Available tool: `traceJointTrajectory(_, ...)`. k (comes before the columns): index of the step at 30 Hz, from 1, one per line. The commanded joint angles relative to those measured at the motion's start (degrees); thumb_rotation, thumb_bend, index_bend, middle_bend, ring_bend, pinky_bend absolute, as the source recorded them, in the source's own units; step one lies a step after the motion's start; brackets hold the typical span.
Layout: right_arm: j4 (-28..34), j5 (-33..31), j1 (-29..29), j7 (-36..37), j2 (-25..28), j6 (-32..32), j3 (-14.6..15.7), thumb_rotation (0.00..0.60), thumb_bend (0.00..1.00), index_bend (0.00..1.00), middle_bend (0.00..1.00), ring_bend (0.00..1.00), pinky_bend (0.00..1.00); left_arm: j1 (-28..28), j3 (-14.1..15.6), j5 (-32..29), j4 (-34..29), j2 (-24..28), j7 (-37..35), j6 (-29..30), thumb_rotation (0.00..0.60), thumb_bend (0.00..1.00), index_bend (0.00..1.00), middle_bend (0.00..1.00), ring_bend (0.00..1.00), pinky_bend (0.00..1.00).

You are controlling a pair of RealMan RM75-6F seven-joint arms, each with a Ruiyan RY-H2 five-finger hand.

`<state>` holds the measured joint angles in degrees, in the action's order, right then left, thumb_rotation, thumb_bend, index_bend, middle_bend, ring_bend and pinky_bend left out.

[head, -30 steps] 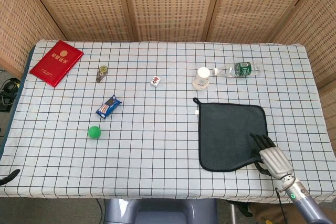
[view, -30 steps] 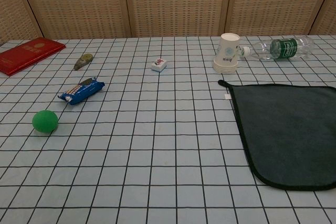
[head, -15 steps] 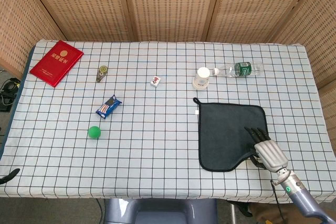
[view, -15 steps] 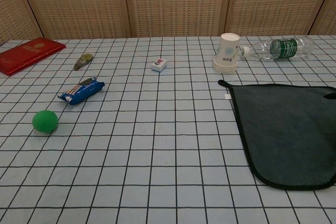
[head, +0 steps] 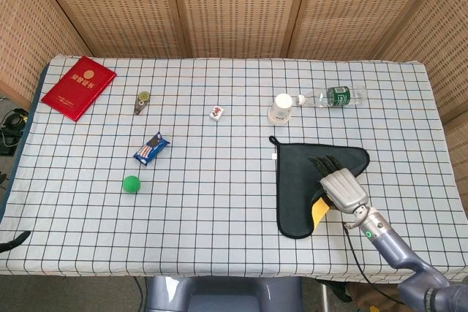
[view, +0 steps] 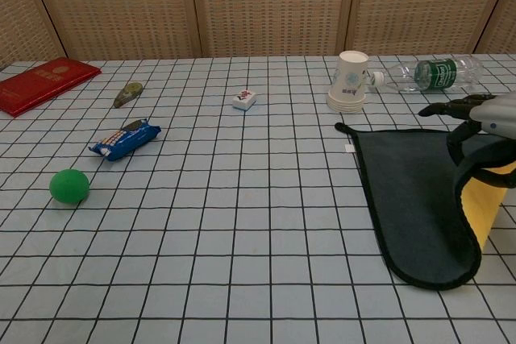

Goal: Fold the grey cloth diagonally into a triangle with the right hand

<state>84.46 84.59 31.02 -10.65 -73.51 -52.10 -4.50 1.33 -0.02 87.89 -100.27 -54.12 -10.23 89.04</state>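
Note:
The grey cloth (head: pixel 296 188) lies on the checked table at the near right; in the chest view the cloth (view: pixel 411 191) fills the right side. My right hand (head: pixel 340 186) grips its near right corner and holds it raised over the cloth's middle, so the yellow underside (head: pixel 319 210) shows. From the chest camera, the right hand (view: pixel 484 118) hovers at the right edge above the yellow flap (view: pixel 488 199). The far edge and left edge of the cloth still lie flat. Of my left hand only a dark tip (head: pixel 14 240) shows at the near left table edge.
Behind the cloth stand a paper cup (head: pixel 281 109) and a lying plastic bottle (head: pixel 333 96). A small tile (head: pixel 216 113) sits mid-table. A blue snack pack (head: pixel 151 148), green ball (head: pixel 131 184), small olive object (head: pixel 142 101) and red booklet (head: pixel 79 87) lie to the left.
My right hand has lifted the cloth's near right corner and carried it left and away from me over the cloth, turning the yellow underside up. Other objects stayed put.

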Motion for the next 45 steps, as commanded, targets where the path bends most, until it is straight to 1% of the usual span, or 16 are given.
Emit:
traceJointTrajectory(1, 1.13, -6.76, 4.09, -6.19, -1.18, 5.19, -3.34, 0.600, 0.66, 0.61, 0.09, 0.00, 0.00, -0.39, -0.32, -0.83, 0.13, 0.08, -0.28, -0.76, 0.600, 0.00, 0.00, 0.00, 0.00, 0.00)
traceJointTrajectory(5, 0.80, -12.08, 6.17, -10.62, -2.39, 7.07, -4.64, 0.600, 0.66, 0.61, 0.09, 0.00, 0.00, -0.72, -0.55, -1.44, 0.33, 0.20, -0.67, -1.41, 0.600, 0.00, 0.00, 0.00, 0.00, 0.00)
traceJointTrajectory(10, -0.42, -17.38, 8.72, -15.09, -4.23, 8.42, -5.39, 0.600, 0.66, 0.61, 0.09, 0.00, 0.00, -1.05, -0.83, -2.30, 0.69, 0.27, -1.25, -2.16, 0.600, 0.00, 0.00, 0.00, 0.00, 0.00)
traceJointTrajectory(21, -4.23, -26.56, 13.64, -22.39, -8.57, 9.35, -5.06, 0.600, 0.66, 0.62, 0.09, 0.00, 0.00, -1.73, -1.36, -4.18, 1.08, 0.55, -2.38, -3.91, 0.600, 0.00, 0.00, 0.00, 0.00, 0.00)
traceJointTrajectory(28, -6.42, -31.19, 16.06, -24.92, -10.95, 8.43, -5.26, 0.600, 0.66, 0.62, 0.09, 0.00, 0.00, -2.03, -1.64, -5.16, 1.47, 0.63, -3.00, -4.77, 0.600, 0.00, 0.00, 0.00, 0.00, 0.00)
traceJointTrajectory(40, -9.05, -37.38, 19.26, -28.86, -14.55, 6.29, -5.11, 0.600, 0.66, 0.63, 0.09, 0.00, 0.00, -2.42, -1.94, -6.10, 1.55, 0.82, -3.27, -5.73, 0.600, 0.00, 0.00, 0.00, 0.00, 0.00)
traceJointTrajectory(42, -9.46, -38.27, 19.59, -29.44, -14.93, 6.02, -4.85, 0.600, 0.65, 0.60, 0.09, 0.00, 0.00, -2.40, -1.98, -6.17, 1.53, 0.83, -3.29, -5.67, 0.600, 0.00, 0.00, 0.00, 0.00, 0.00)
traceJointTrajectory(43, -9.87, -39.14, 19.71, -29.92, -15.30, 5.56, -4.72, 0.600, 0.62, 0.52, 0.07, 0.00, 0.00, -2.37, -1.98, -6.13, 1.49, 0.87, -3.34, -5.62, 0.600, 0.00, 0.00, 0.00, 0.00, 0.00)
traceJointTrajectory(44, -9.98, -39.74, 19.77, -30.14, -15.55, 5.14, -4.73, 0.600, 0.57, 0.41, 0.04, 0.00, 0.00, -2.37, -1.97, -6.10, 1.48, 0.89, -3.36, -5.62, 0.600, 0.00, 0.00, 0.00, 0.00, 0.00)
traceJointTrajectory(45, -9.93, -40.14, 19.78, -30.14, -15.68, 4.86, -4.81, 0.600, 0.50, 0.33, 0.03, 0.00, 0.00, -2.36, -1.96, -6.09, 1.47, 0.90, -3.37, -5.63, 0.600, 0.00, 0.00, 0.00, 0.00, 0.00)
